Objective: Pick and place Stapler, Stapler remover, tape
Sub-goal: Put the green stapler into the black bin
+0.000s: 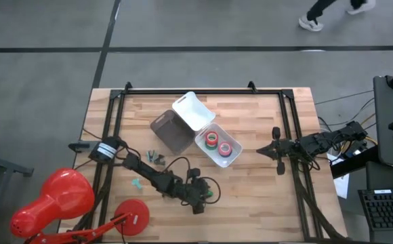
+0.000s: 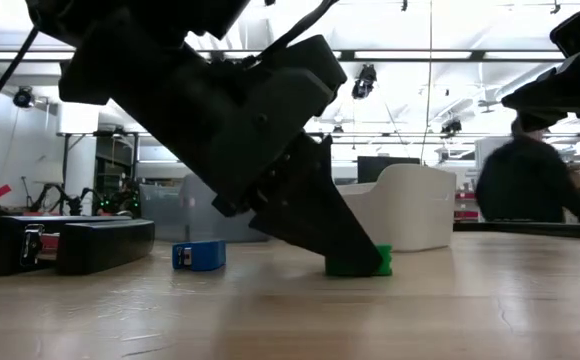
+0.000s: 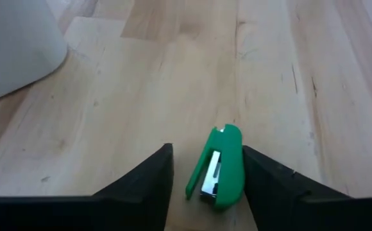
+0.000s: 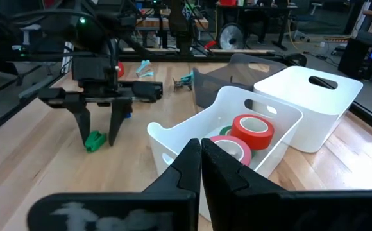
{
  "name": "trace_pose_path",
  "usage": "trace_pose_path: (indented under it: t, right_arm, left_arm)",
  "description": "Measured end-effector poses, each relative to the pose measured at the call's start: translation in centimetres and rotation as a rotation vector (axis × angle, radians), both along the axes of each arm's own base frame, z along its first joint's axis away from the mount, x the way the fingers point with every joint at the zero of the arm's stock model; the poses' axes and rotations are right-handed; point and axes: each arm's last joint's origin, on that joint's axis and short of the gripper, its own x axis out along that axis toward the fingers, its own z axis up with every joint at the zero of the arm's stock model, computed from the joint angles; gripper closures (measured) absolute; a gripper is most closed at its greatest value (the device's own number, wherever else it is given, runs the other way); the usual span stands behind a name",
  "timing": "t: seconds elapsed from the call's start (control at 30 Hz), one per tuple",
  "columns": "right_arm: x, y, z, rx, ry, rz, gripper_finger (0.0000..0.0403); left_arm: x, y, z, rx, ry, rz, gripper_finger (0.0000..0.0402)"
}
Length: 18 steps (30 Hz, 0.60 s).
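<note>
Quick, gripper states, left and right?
Left gripper: open, fingers either side of the small green stapler on the table, not yet clamped.
Right gripper: shut, holding nothing, near the white bin.

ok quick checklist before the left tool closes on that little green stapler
1. Green stapler sits between the left tool fingers: ok, one finger on each side in the left wrist view.
2. Left tool is open wide enough: ok, a gap shows on the left side of the stapler.
3. Fingers down at table height: ok, in the low view the tips reach the wood beside the stapler.
4. Stapler squared to the fingers: not ok, it lies slightly angled between them.
5. White bin has room for a drop: ok, the tape rolls leave space.
6. Right tool out of the way: ok, shut and parked right of the bin.
</note>
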Motion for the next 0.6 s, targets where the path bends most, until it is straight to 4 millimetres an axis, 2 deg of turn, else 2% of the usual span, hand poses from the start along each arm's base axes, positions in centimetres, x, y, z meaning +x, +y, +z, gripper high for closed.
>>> trace_pose_path:
  t: [0.4,0.6]
  right_arm:
    - [0.0,0.0,0.0,0.0,0.0,0.0,0.0394]
    - [0.0,0.0,0.0,0.0,0.0,0.0,0.0394]
  left_arm:
    - [-0.14,0.07,0.01,0.007,0.017,0.004,0.0317]
    - [-0.15,0.08,0.03,0.004,0.018,0.006,0.0324]
